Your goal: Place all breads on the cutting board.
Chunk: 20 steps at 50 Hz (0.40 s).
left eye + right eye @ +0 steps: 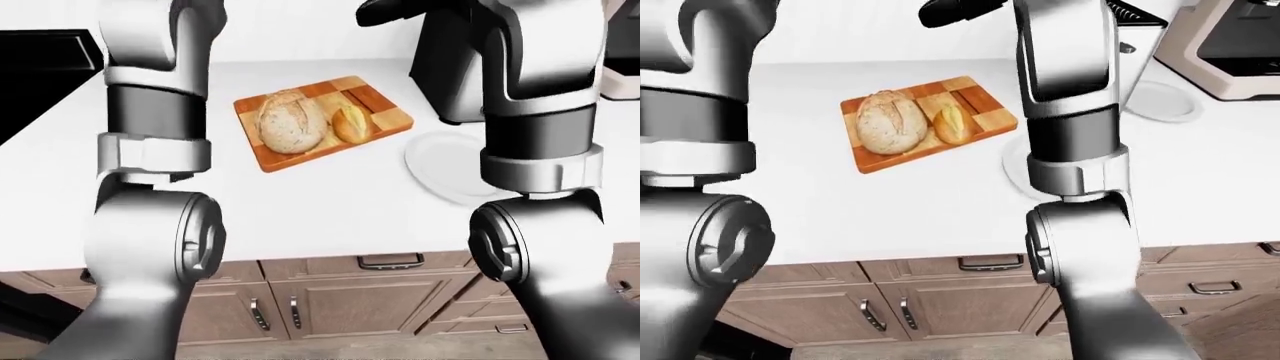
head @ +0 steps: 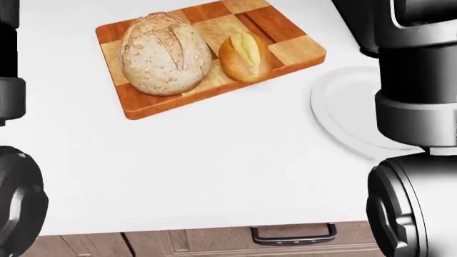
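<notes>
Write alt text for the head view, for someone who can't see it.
A checkered wooden cutting board on a white counter holds a round loaf and a small roll side by side. An empty white plate lies to its right; robot arms frame both edges.

Checkered wooden cutting board (image 2: pixel 285 51): squares of light tan, mid orange-brown and dark reddish brown, orange-brown edge. Round speckled loaf (image 2: pixel 164 53): pale beige-grey crust, fine brown flecks, lighter score lines. Small oval bread roll (image 2: pixel 244 56): golden brown, pale yellow split along top. Round flat plate (image 2: pixel 343 115): white, nearly same tone as the plain white counter (image 2: pixel 214 171). Cabinet fronts (image 1: pixel 350 300) below: muted brown wood grain, dark metal handles. Arm segments: glossy silver-grey with black bands.
</notes>
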Tool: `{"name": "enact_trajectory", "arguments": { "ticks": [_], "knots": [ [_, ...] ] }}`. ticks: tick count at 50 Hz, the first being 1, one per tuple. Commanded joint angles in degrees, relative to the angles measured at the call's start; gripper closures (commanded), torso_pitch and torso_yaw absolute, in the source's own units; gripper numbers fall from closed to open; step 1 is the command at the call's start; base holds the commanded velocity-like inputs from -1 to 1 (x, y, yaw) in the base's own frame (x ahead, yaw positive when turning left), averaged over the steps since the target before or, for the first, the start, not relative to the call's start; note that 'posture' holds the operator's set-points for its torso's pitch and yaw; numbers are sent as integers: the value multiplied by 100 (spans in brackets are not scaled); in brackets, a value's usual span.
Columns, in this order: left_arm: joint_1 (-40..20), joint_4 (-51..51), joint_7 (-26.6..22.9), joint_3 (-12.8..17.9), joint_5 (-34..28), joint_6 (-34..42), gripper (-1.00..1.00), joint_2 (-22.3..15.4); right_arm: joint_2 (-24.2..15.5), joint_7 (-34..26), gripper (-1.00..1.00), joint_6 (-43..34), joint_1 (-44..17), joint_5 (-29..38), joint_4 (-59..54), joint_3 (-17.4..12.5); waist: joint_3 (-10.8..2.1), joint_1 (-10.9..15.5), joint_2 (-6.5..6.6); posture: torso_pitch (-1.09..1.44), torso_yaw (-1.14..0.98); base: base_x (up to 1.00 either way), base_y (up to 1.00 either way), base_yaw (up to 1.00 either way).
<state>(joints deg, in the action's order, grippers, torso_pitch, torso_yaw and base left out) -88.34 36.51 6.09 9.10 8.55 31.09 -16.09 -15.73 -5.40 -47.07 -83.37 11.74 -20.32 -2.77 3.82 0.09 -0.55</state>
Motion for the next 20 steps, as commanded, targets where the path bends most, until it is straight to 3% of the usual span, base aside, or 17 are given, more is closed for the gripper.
{"name": "enact_trajectory", "arguments": {
  "ticks": [1, 6, 20],
  "knots": [
    [96, -811, 117, -106, 165, 239, -100, -60, -36, -92, -100, -304, -20, 168, 666, -6, -184, 1, -3, 0, 0, 0, 0, 0],
    [664, -2147, 357, -161, 182, 436, -100, -104, -76, -297, -100, -442, 340, 476, 1452, 75, -175, -1, 2, 0, 0, 0, 0, 0],
    [1317, -3325, 633, -47, 255, 176, -100, -282, 186, -371, -100, 307, 420, 1070, 1657, 9, -164, -18, 55, 0, 0, 0, 0, 0]
  ]
}}
